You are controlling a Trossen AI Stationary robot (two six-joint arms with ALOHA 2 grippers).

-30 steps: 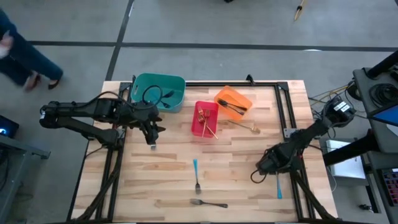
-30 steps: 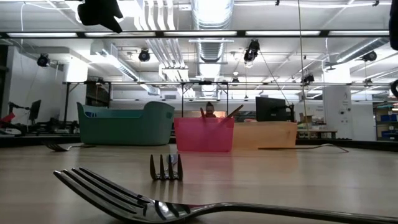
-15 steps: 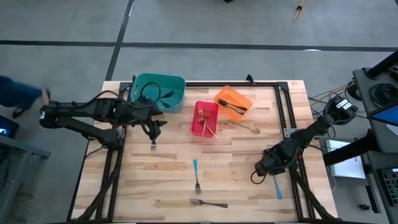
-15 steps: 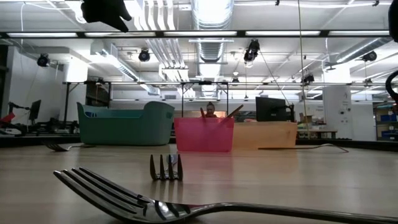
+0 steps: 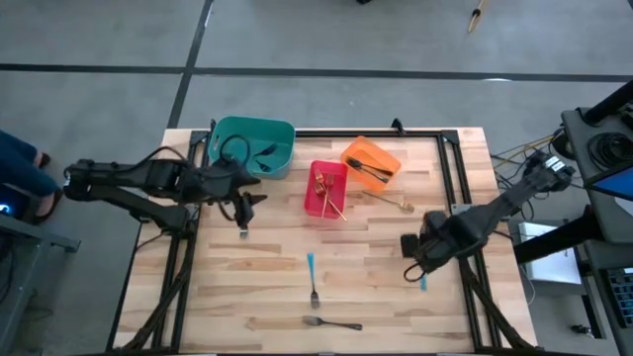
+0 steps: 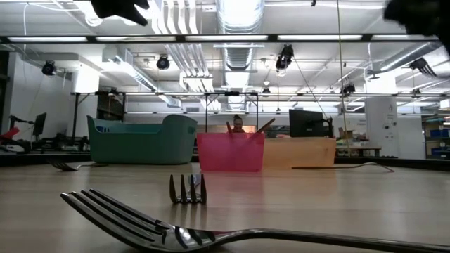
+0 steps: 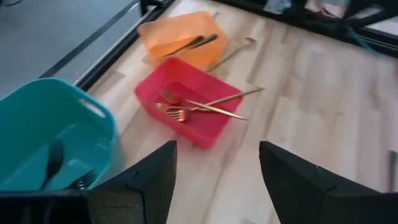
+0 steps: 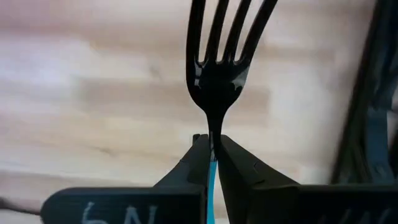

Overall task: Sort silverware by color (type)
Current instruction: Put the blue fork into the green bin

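While the right gripper (image 8: 212,155) pinches a light-blue-handled fork (image 8: 217,68) at the neck, just below the tines, that fork hangs clear of the desk (image 5: 257,287) over the right side, blue handle end poking out below the gripper in the overhead view.

Near front edge: one plain silver fork (image 5: 331,322) lying flat, crosswise. Just behind it, a second blue-handled fork (image 5: 312,277), tines toward the front.

Mid-desk, toward the back: red bin (image 5: 325,188) holds gold forks (image 7: 199,107); orange bin (image 5: 371,161) beside it holds dark-handled ones; a loose gold piece (image 5: 391,201) lies on the desk just right of the red bin. Teal bin (image 5: 254,144) at back left has dark cutlery inside.

Left gripper (image 5: 240,203) hovers beside the teal bin, fingers spread, nothing held.

Handling guess: these forks look thin, light, stiff and slick. A neck pinch leaves the handle free to swing or pivot; nearer mid-handle would probably balance better. Flat ones likely need an edge-on pinch across the handle.
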